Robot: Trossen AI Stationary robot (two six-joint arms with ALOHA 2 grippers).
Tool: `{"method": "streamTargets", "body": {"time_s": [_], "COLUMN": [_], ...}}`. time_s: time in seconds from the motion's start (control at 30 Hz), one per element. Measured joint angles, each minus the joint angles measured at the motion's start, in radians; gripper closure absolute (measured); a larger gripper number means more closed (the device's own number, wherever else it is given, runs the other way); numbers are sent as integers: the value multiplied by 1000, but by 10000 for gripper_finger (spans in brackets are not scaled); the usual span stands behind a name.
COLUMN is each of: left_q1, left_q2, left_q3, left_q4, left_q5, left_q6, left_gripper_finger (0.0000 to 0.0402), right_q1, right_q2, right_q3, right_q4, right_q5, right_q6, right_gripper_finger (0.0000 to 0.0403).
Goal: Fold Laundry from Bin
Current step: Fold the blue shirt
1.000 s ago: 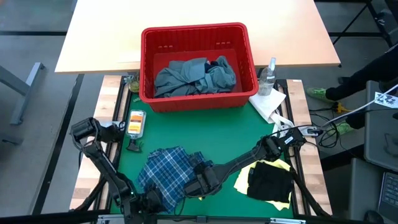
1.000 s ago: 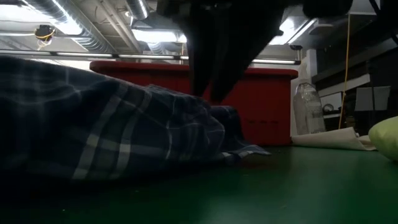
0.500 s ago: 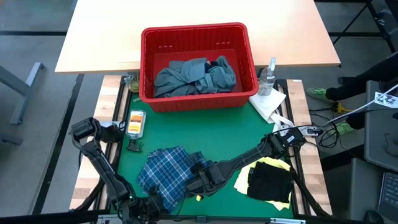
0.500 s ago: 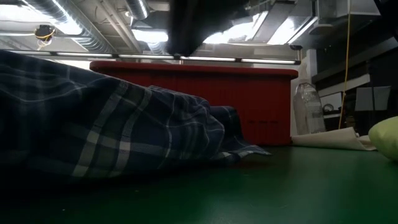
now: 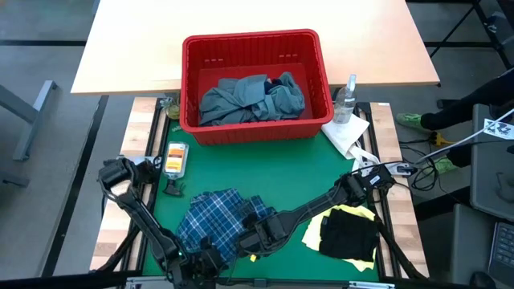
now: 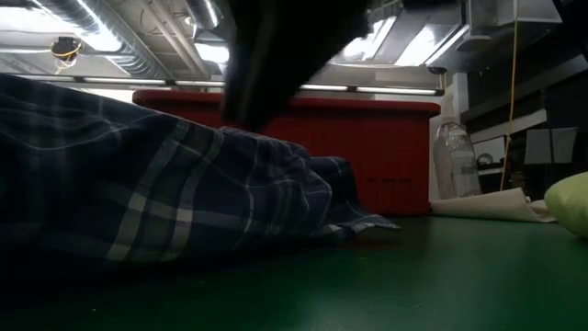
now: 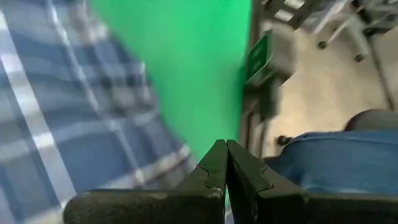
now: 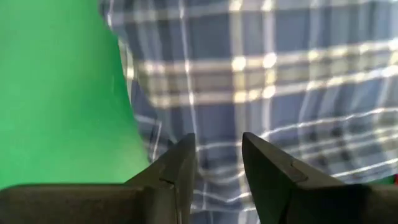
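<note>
While the plaid shirt (image 5: 218, 222) lies rumpled on the green mat (image 5: 265, 164) near the front edge, we have our right gripper (image 8: 217, 158) poised just over its cloth, jaws parted with nothing between them. Our left gripper (image 7: 225, 163) sits pinched tight and empty by the shirt's front corner. Grey-blue laundry (image 5: 250, 98) waits in the red bin (image 5: 254, 42) at the back, and the dark navy garment (image 5: 348, 235) rests on the yellow one (image 5: 318, 231) to the right.
</note>
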Motion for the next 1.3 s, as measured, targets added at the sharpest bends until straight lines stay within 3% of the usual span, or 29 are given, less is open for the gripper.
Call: {"method": "streamTargets", "body": {"time_s": [0.27, 0.43, 0.6, 1.0, 1.17, 1.3], "left_q1": [-22, -34, -52, -86, -90, -91], "left_q2": [116, 119, 117, 32, -44, -107], "left_q3": [0, 0, 0, 0, 0, 0], "left_q4": [9, 8, 14, 10, 3, -16], "left_q5": [80, 89, 120, 157, 67, -36], "left_q6": [-103, -104, -108, -152, -96, -25], "left_gripper_finger": [402, 402, 402, 402, 402, 402], "right_q1": [0, -6, -7, -6, -6, -6], "right_q2": [2, 0, 0, 1, 1, -29], "right_q3": [-153, -222, -223, -27, 97, 81], "right_q4": [3, 2, -105, -368, -356, -231], "right_q5": [9, 5, 0, 9, 29, 87], "right_q6": [3, 3, 4, 36, 30, 27], "right_gripper_finger": [272, 272, 272, 272, 272, 272]}}
